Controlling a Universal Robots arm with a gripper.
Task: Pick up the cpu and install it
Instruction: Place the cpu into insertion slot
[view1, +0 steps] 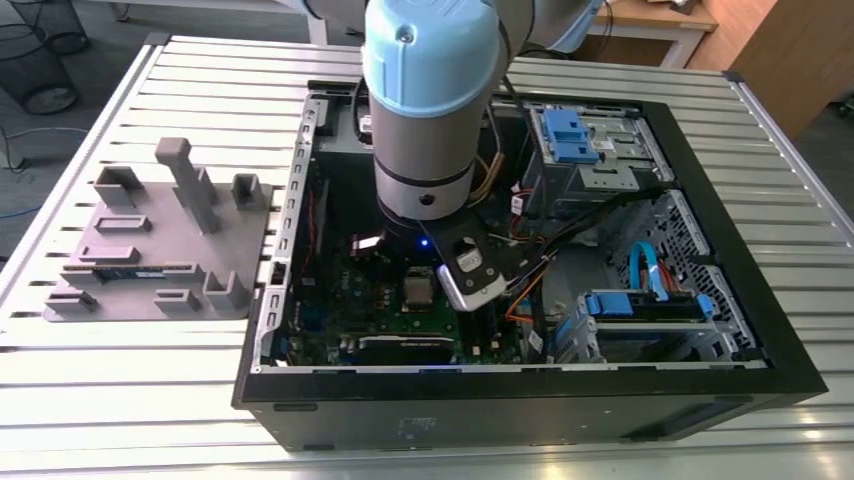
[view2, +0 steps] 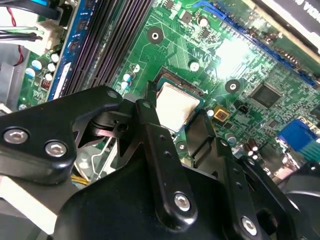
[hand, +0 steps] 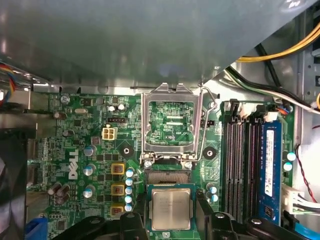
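The cpu (hand: 171, 209), a silver square with a thin green rim, sits between my gripper's (hand: 171, 222) two black fingers (hand: 134, 221). The fingers press against its opposite edges, so the gripper is shut on it. In the second wrist view the cpu (view2: 175, 106) shows between the same fingertips (view2: 149, 97) of the gripper (view2: 175, 114), just over the green motherboard (view2: 250, 60). The socket's contact field (hand: 167, 176) peeks out beyond the chip. The metal socket frame (hand: 172, 125) stands flipped open behind it. In the exterior view the cpu (view1: 419, 291) glints below the arm's wrist, inside the computer case (view1: 747, 300).
Memory slots (hand: 242, 160) and a blue stick (hand: 269, 160) run beside the socket. Yellow and black cables (hand: 270, 55) hang near the frame. Drive cages with blue parts (view1: 647, 305) fill the case's right in the exterior view. A grey fixture plate (view1: 154, 250) lies outside on the slatted table.
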